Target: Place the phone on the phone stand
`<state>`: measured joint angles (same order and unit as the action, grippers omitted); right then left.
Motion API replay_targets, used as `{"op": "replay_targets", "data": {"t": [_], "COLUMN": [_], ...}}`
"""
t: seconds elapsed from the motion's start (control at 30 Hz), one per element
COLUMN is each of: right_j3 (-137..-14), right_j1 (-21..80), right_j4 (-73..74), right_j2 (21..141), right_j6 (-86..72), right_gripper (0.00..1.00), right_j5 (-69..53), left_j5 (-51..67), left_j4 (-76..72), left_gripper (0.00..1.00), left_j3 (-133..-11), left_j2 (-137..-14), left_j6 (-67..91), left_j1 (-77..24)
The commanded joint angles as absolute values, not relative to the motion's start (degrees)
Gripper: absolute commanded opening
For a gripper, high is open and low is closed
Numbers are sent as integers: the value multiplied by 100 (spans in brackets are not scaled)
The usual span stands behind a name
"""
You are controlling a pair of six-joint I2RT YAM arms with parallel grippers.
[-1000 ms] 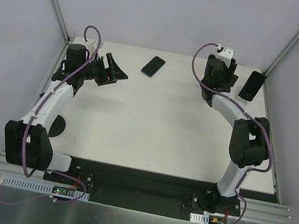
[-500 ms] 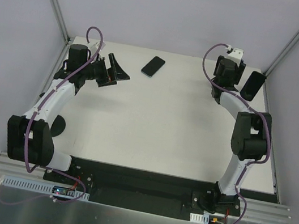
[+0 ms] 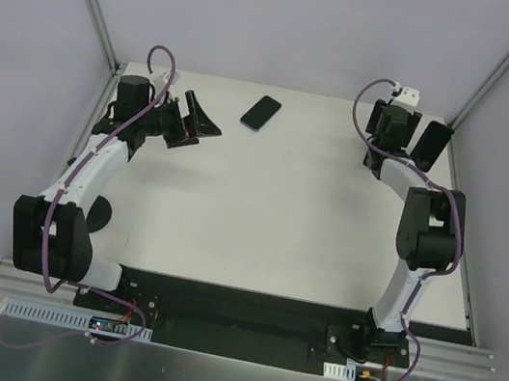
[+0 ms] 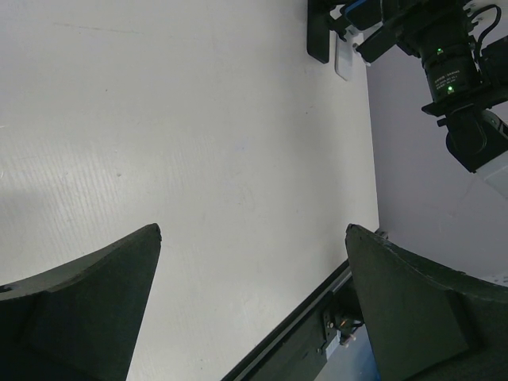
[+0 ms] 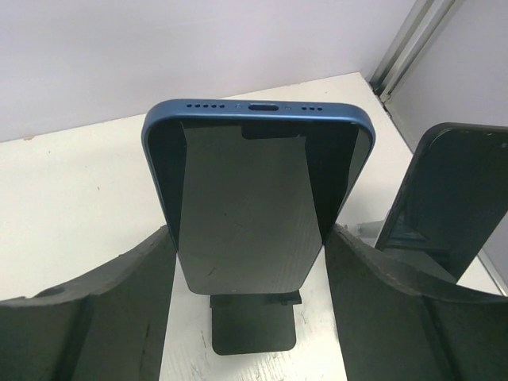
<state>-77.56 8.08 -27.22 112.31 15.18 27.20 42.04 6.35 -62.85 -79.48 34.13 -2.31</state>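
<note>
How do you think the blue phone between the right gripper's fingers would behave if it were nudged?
The blue phone looks rigid, so it likely won't flex. Its glossy face and smooth rounded edges suggest it may slip. Held between the fingers over a small black stand base, it probably wouldn't tip easily.

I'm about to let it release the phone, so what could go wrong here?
The right gripper holds the blue phone over the stand, whose ledge is hidden; released off it, the phone may tip. The dark phone stands close beside one finger and could get knocked.
</note>
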Motion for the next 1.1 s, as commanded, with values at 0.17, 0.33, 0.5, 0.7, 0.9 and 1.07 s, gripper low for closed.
{"op": "replay_targets", "data": {"t": [0.17, 0.33, 0.5, 0.7, 0.9, 1.07], "right_j3": [-7734, -7708, -7752, -7778, -7831, -7875], "right_j1": [651, 580, 492, 422, 325, 316], "right_j4": [-3226, -3138, -3138, -3120, -3059, -3024], "right_j2": [11188, 11180, 11285, 11364, 11478, 11531], "right_j6": [1354, 1257, 1204, 1222, 1195, 1274], "right_gripper": [1, 1, 1, 1, 1, 1], "right_j5": [2093, 1995, 1899, 1811, 1661, 1617], "left_j5": [4421, 4412, 4430, 4403, 4412, 4412], "left_j4": [448, 448, 448, 448, 440, 439], "left_gripper": [99, 99, 99, 99, 99, 99], "left_j3": [-6311, -6302, -6311, -6311, -6311, -6311], "left_j2": [-7893, -7892, -7884, -7910, -7928, -7928], "left_j6": [3437, 3445, 3454, 3428, 3428, 3428], "left_j1": [-272, -272, -281, -308, -308, -308]}}
